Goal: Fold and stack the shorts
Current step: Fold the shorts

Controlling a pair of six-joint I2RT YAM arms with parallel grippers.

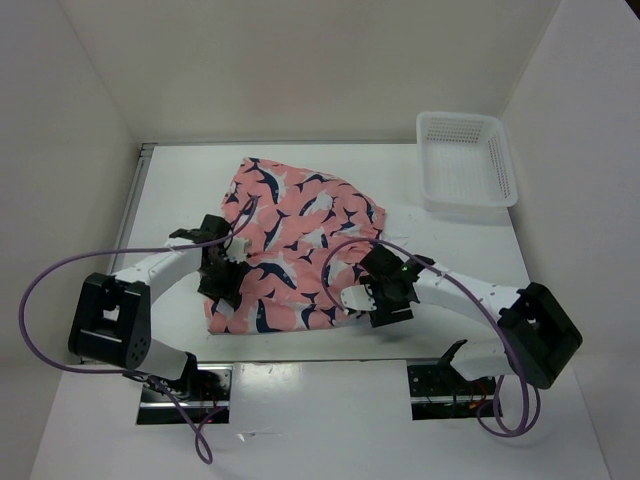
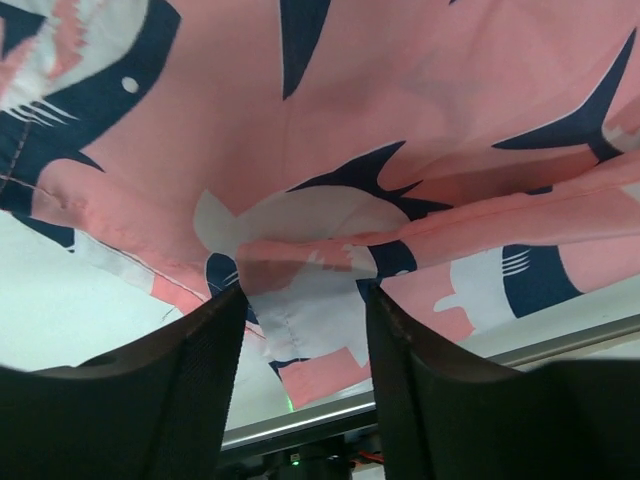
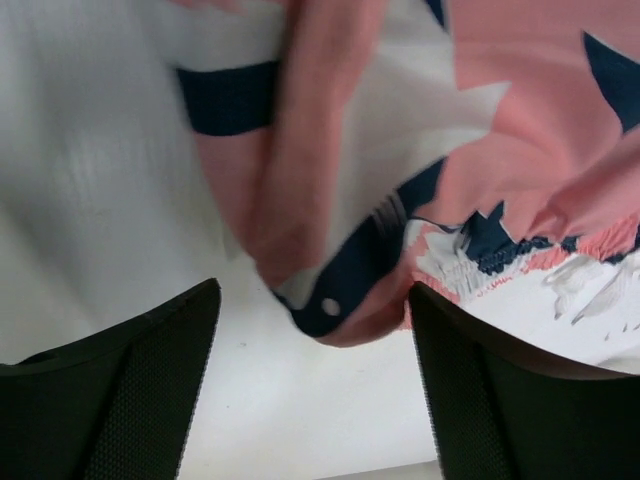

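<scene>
The salmon-pink shorts (image 1: 295, 240) with navy-and-white whale shapes lie spread and rumpled at the table's centre. My left gripper (image 1: 222, 268) sits at their left edge. In the left wrist view the left gripper (image 2: 300, 292) is open, and a hem fold of the shorts (image 2: 300, 250) lies between its fingertips (image 2: 205, 370). My right gripper (image 1: 385, 297) is at the shorts' lower right edge. In the right wrist view the right gripper (image 3: 315, 288) is open and wide, with a rolled edge of the shorts (image 3: 330, 270) just past its fingertips (image 3: 160, 380) above bare table.
A white plastic mesh basket (image 1: 465, 160) stands at the back right corner. White walls close in the table at the back and both sides. A metal strip (image 2: 420, 385) runs along the table's near edge by the arm bases.
</scene>
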